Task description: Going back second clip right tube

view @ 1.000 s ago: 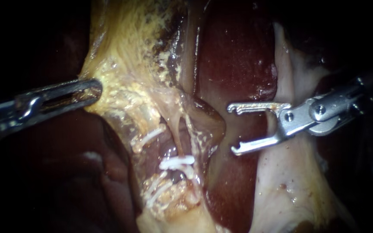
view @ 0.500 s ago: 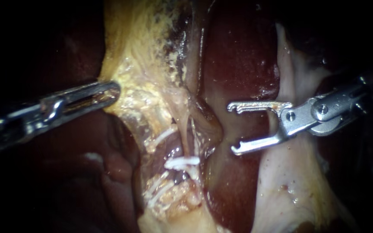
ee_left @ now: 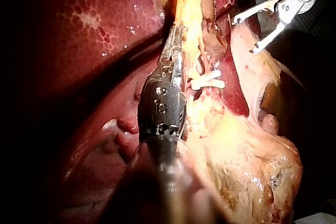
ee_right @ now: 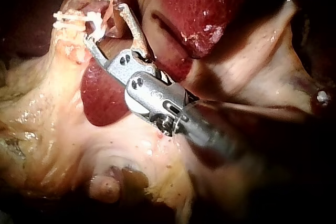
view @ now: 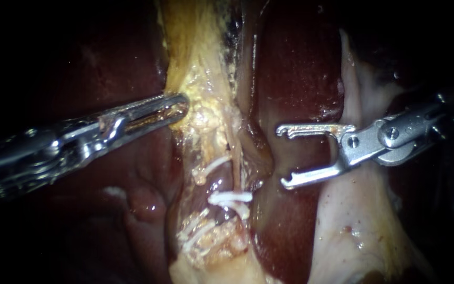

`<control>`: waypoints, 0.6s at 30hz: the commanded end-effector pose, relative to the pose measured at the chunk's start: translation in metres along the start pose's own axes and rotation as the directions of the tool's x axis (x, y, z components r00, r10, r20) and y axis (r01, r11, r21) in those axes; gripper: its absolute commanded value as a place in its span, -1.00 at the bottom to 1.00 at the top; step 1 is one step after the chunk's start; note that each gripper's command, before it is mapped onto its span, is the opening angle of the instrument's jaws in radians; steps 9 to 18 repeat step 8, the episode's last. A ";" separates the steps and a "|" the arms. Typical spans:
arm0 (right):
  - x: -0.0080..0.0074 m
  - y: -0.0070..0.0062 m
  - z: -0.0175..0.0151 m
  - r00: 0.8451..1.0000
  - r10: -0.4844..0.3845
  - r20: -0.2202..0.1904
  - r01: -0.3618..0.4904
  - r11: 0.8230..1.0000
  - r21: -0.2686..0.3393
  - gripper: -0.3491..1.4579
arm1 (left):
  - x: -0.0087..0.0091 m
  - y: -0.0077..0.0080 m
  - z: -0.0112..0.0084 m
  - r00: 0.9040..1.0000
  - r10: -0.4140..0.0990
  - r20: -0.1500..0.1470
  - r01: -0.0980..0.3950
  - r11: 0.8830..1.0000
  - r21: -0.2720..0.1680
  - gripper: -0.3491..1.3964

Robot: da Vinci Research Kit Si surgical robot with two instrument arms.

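**Clipped tube site on the liver, two instruments present**

1. A slim steel left instrument [view: 181,103] with a long slotted tip has its shaft entering from the left. Its jaws lie close together, clamped on the edge of the yellow fatty tissue [view: 202,63]. The left wrist view shows the same narrow tip [ee_left: 176,31] laid along that yellow band.
2. A thin pale tube [view: 235,158] runs downward through the middle of the field, just right of the yellow tissue.
3. A white plastic clip [view: 230,197] lies crosswise on the tube's lower part. It sits between the two instruments and lower than both, and touches neither. The left wrist view shows it beside the instrument's wrist [ee_left: 207,82].
4. A second white clip, slanted [view: 212,165], lies just up and left of the first. Further white clips [view: 193,234] are bunched below in the fat.
5. The glossy dark red liver [view: 295,68] lies behind and right of the tube.
6. A steel right instrument [view: 285,156] with hooked tips has its shaft entering from the right. Its jaws are spread wide and hold nothing, near the crosswise clip but apart from it.
7. A sheet of pale whitish tissue [view: 363,226] lies under the right shaft.
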 end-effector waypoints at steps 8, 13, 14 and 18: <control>0.0002 -0.0001 0.0000 1.000 0.002 -0.008 -0.002 1.000 -0.003 0.05 | 0.0001 0.0001 -0.0003 1.000 0.004 -0.003 -0.003 1.000 0.006 -1.00; 0.0002 -0.0001 0.0000 1.000 0.002 -0.008 -0.002 1.000 -0.003 0.05 | 0.0001 0.0001 -0.0003 1.000 0.004 -0.003 -0.003 1.000 0.006 -1.00; 0.0002 -0.0001 0.0000 1.000 0.002 -0.008 -0.002 1.000 -0.003 0.05 | 0.0001 0.0001 -0.0003 1.000 0.004 -0.003 -0.003 1.000 0.006 -1.00; 0.0002 -0.0001 0.0000 1.000 0.002 -0.008 -0.002 1.000 -0.003 0.05 | 0.0001 0.0001 -0.0003 1.000 0.004 -0.003 -0.003 1.000 0.006 -1.00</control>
